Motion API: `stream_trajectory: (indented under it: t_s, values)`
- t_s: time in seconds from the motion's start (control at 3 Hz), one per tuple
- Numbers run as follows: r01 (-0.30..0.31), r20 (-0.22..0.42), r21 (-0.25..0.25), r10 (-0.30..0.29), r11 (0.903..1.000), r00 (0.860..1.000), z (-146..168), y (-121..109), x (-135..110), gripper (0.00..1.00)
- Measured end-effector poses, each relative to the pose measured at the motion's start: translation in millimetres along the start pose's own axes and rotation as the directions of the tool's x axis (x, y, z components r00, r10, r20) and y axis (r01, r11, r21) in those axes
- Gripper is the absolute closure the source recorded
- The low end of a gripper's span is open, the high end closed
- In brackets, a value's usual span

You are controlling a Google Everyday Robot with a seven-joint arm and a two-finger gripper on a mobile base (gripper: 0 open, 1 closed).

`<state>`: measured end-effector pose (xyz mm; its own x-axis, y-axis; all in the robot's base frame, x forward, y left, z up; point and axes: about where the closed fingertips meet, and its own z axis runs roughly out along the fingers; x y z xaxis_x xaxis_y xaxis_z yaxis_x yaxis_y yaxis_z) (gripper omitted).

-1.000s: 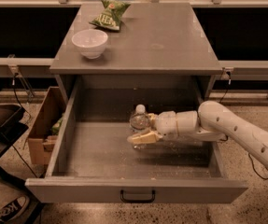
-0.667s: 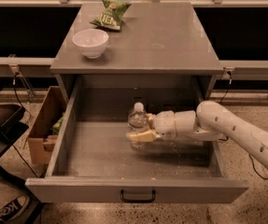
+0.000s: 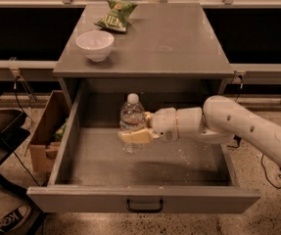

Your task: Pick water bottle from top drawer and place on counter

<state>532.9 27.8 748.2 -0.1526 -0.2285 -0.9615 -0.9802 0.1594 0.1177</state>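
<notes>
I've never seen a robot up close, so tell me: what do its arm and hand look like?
The arm is smooth, rounded, off-white tubing with small dark dots along the forearm and a chunky cylindrical wrist. The gripper, in the top drawer at the water bottle, has flat tan fingers. No cables show on it.

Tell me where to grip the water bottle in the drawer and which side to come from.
Take the water bottle around its lower body, coming in level from the right. It stands upright in the top drawer, cap up, so its round sides suit a sideways pinch. The tool is there now, shut on that part.
</notes>
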Motion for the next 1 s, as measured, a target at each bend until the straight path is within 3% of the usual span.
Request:
stream_trajectory:
  t_s: [0.33,0.67,1.0]
  values:
    - [-0.034,0.006,-0.051,0.035,0.9981,0.999,7,23,-49,1.00]
    - [-0.080,0.024,-0.083,0.082,0.9934,0.996,4,21,-91,1.00]
    - [-0.082,0.012,-0.054,0.083,0.9951,0.996,-7,-4,-154,1.00]
